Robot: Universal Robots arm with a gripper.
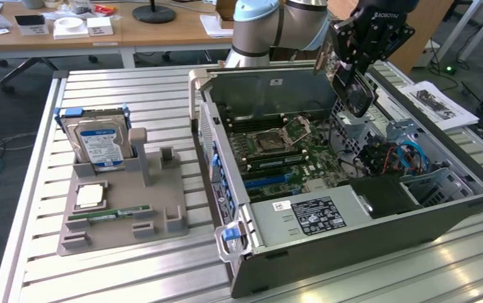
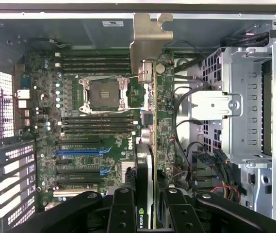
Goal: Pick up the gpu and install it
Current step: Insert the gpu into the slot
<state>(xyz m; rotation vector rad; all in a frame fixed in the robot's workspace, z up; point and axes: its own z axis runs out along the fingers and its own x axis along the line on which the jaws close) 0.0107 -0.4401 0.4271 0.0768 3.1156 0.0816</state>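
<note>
The gpu, a thin dark card with a silver bracket at one end, is gripped edge-on by the gripper and held above the open computer case.

The gpu hangs over the case (motherboard inside); a tray lies to the exterior view's left.

Exterior view raised, looking down across the table at the open case, wrist view close, behind the gripper, facing along the gpu into the case, seemingly straight down, both sharing the motherboard
</note>
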